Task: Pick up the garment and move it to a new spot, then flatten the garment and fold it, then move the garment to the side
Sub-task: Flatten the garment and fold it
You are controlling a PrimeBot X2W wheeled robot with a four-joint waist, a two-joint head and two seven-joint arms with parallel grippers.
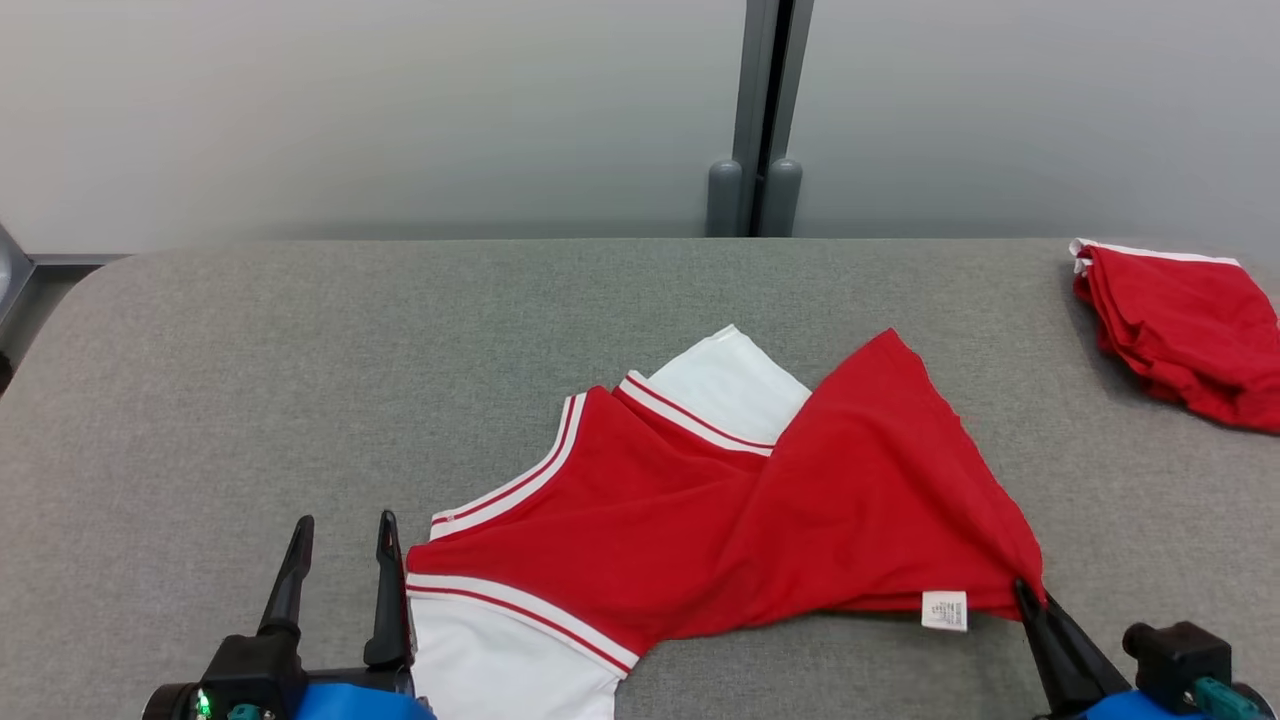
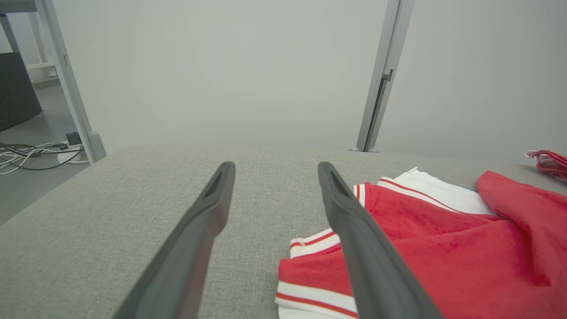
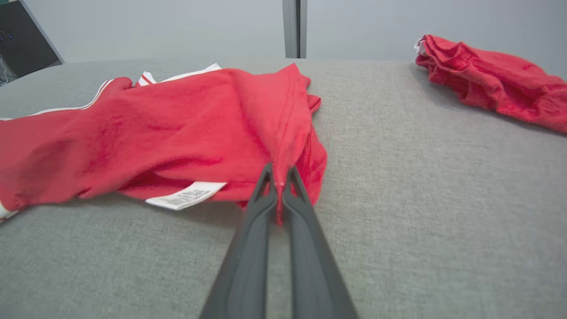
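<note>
You have right gripper [image 3: 279,176] jaws clamped on a corner of the garment [image 1: 720,510] | left gripper [image 1: 345,520] jaws apart, just beside its sleeve.

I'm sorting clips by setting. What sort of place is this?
Probably a lab or test room, not a home: a grey padded table against plain wall panels with a metal post, loose cables on the floor, and a garment plus a red pile on it.
</note>
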